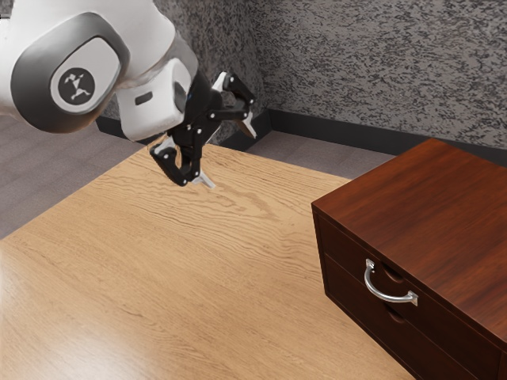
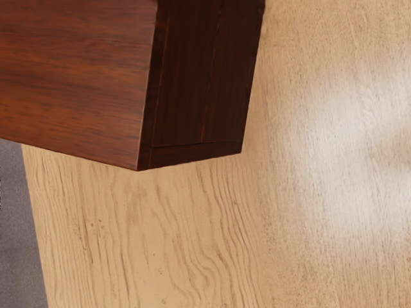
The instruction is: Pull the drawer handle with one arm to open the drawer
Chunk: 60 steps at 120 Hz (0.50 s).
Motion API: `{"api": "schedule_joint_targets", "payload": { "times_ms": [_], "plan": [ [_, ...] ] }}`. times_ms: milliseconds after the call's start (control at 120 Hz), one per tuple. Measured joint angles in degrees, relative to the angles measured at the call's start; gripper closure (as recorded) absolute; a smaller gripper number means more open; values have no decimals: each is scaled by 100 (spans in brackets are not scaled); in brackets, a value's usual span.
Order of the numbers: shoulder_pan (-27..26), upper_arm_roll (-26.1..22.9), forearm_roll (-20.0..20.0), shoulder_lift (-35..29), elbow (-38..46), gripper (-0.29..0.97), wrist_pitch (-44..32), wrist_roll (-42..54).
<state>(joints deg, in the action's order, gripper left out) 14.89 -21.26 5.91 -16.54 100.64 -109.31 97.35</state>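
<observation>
A dark red-brown wooden drawer cabinet (image 1: 432,214) stands on the light wood table (image 1: 158,269) at the exterior view's right. Its front holds a curved silver handle (image 1: 386,290) on the drawer face, which sits flush with the cabinet front. My black gripper (image 1: 227,150) hangs open above the table's far side, well to the left of the cabinet and far from the handle, with nothing between its fingers. In the wrist view the cabinet (image 2: 96,70) shows as a dark wooden corner over the table (image 2: 257,237).
The table's far edge runs behind the gripper, with grey floor (image 1: 317,150) and a speckled grey wall (image 1: 380,63) beyond. Open tabletop lies between the gripper and the cabinet. A strip of grey floor (image 2: 16,244) shows past the table edge in the wrist view.
</observation>
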Motion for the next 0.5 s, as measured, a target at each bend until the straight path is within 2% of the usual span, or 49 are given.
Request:
{"api": "schedule_joint_targets", "payload": {
  "times_ms": [100, 358, 500],
  "plan": [
    [-283, -38, 351, -279, 485, 1, -274, 180],
    [-410, -674, 896, -162, 1154, 8, -1101, 317],
    [-418, -904, 1039, -66, 1338, 11, -1569, 276]
  ]
}}
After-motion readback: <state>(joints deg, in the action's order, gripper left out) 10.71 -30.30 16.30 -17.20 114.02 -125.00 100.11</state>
